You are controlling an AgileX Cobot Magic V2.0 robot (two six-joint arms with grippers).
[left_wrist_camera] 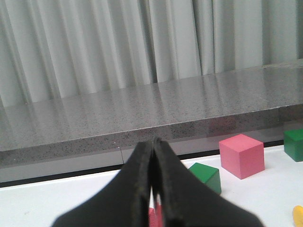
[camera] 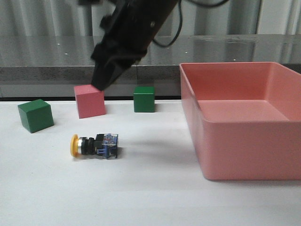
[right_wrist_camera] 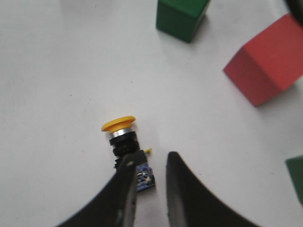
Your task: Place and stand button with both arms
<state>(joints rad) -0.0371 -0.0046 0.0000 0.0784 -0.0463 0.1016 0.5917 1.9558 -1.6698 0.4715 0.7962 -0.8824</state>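
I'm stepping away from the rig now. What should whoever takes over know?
Right gripper: open, empty, hanging above the button's base.
Left gripper: shut, out of the front view, facing the cubes.
Button: lying on its side on the table, yellow cap toward the robot's left, in front of the pink cube.
Done: nothing visible yet.
Left: grasp the button and stand it upright.

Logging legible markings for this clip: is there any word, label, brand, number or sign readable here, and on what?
None can be read.
The button lying on its side: its blue block base shows specks that may be markings, too small and blurred to read.
The pink cube, green cubes and pink bin: plain faces, no text visible.
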